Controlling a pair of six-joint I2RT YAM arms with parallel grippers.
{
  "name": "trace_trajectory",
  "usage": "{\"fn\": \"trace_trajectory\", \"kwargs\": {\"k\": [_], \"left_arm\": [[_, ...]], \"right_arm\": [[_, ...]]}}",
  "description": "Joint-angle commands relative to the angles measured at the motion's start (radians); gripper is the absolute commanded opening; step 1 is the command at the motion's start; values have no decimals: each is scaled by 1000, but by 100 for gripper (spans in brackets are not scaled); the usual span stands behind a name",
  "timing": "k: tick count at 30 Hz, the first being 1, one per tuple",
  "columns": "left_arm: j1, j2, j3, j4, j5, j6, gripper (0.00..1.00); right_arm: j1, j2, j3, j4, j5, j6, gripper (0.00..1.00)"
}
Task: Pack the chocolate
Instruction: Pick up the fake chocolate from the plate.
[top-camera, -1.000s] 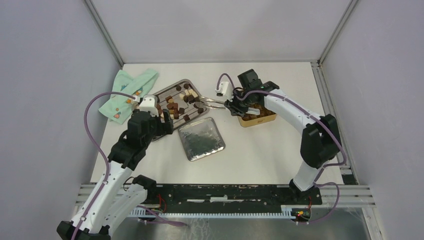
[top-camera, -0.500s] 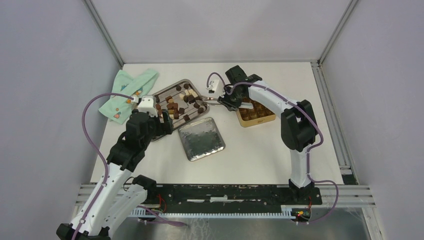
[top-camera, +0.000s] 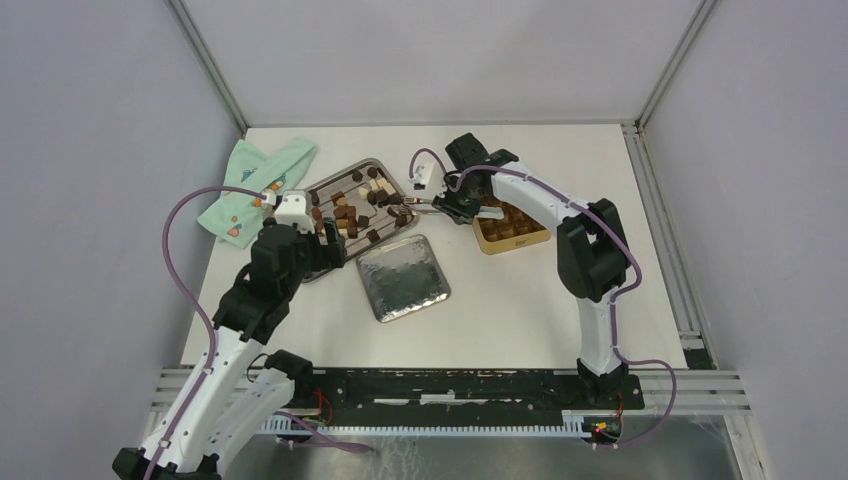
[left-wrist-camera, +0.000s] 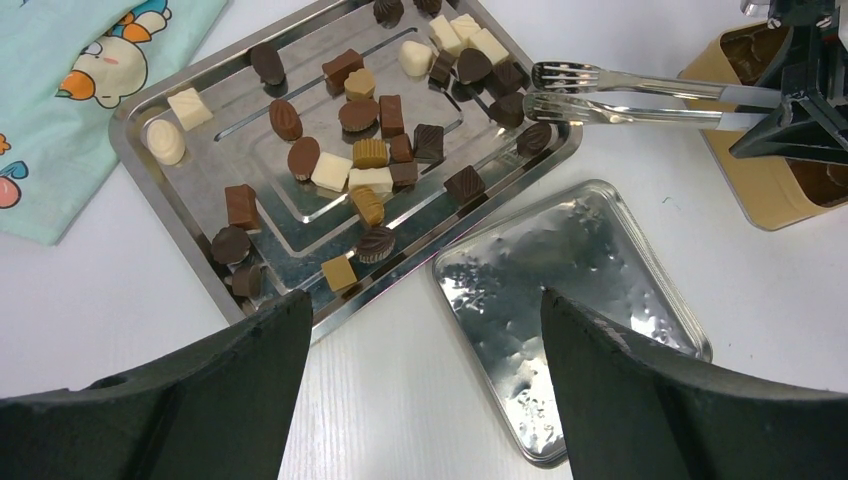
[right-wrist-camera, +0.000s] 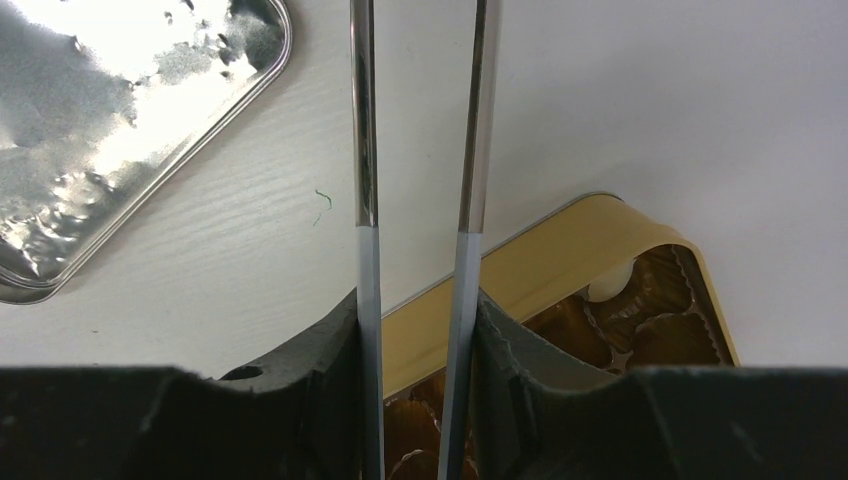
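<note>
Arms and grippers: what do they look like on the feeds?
The left arm and right arm have white shells with black joints, a purple cable looping along each. A white camera block sits at each wrist. The left gripper and right gripper have broad matte-black fingers.

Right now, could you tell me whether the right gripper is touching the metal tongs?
Touching. The right wrist view shows the right gripper clamping the metal tongs: each tong arm lies flush against a finger, with no gap.
</note>
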Motion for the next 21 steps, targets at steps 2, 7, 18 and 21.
{"fn": "trace_trajectory", "kwargs": {"k": [2, 7, 18, 21], "left_arm": [[6, -9, 5, 37, -3, 48, 89], [7, -12, 5, 37, -2, 48, 89], [8, -17, 4, 37, -3, 48, 89], [8, -17, 4, 38, -3, 48, 89]], "right_arm": [[3, -57, 8, 11, -41, 6, 41], [3, -63, -8, 2, -74, 15, 42], [3, 22, 86, -8, -14, 50, 43], [3, 39, 104, -12, -11, 51, 43]]}}
